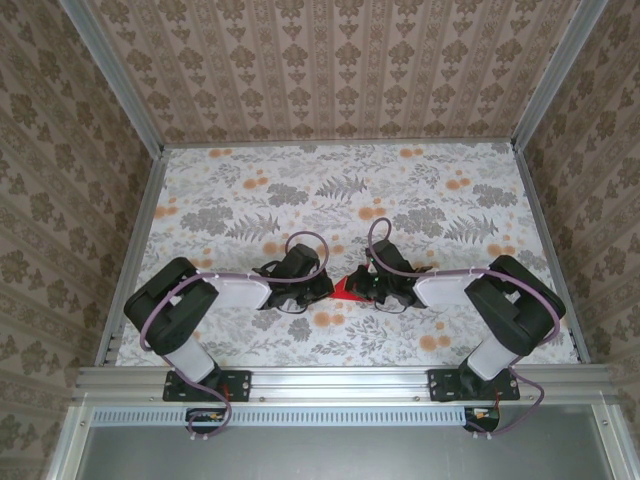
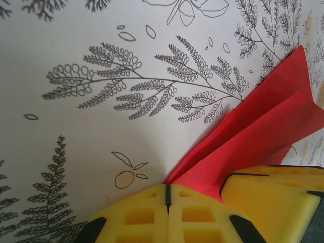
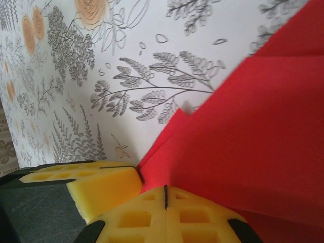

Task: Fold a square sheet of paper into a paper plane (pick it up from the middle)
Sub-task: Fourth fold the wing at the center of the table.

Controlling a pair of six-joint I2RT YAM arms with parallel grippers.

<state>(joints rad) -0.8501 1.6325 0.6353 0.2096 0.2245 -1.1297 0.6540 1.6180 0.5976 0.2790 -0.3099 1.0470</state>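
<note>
Bright, even, diffuse light fills the overhead view, leaving only faint soft shadows on the floral table (image 1: 400, 200) and no glare. In both wrist views the folded red paper (image 2: 263, 126) is vividly saturated and casts a soft grey shadow beside its crease. The near yellow pads (image 2: 136, 217) look slightly soft, and the right wrist view darkens at its lower left corner.
</note>
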